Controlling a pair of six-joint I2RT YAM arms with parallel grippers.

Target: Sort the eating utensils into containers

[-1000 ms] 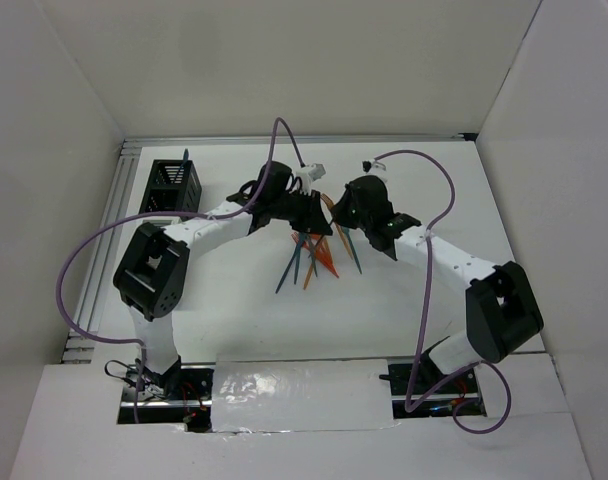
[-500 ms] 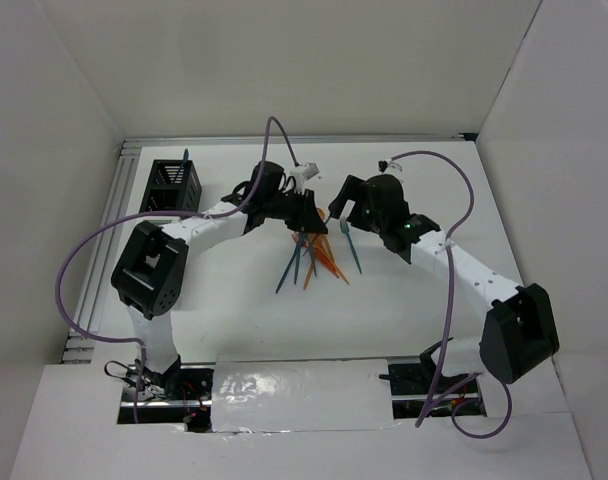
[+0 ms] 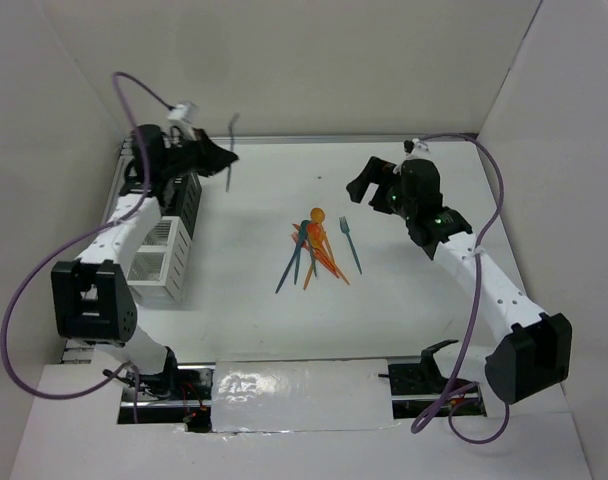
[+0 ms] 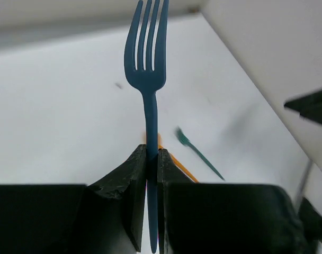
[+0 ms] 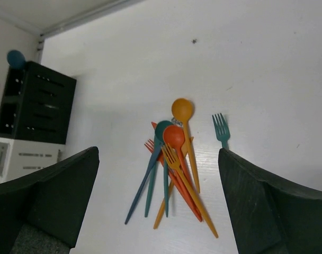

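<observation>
Teal fork: one, pinched by left gripper
Right gripper: jaws wide, empty
Pile: three spoons showing, rest overlapped

Open table around utensil pile, bins walling left edge

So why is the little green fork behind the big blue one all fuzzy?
Left wrist view: the blue fork in the left gripper is close and sharp; the teal fork on the table is far off and smeared. Right wrist view: the utensil pile looks crisp.
</observation>
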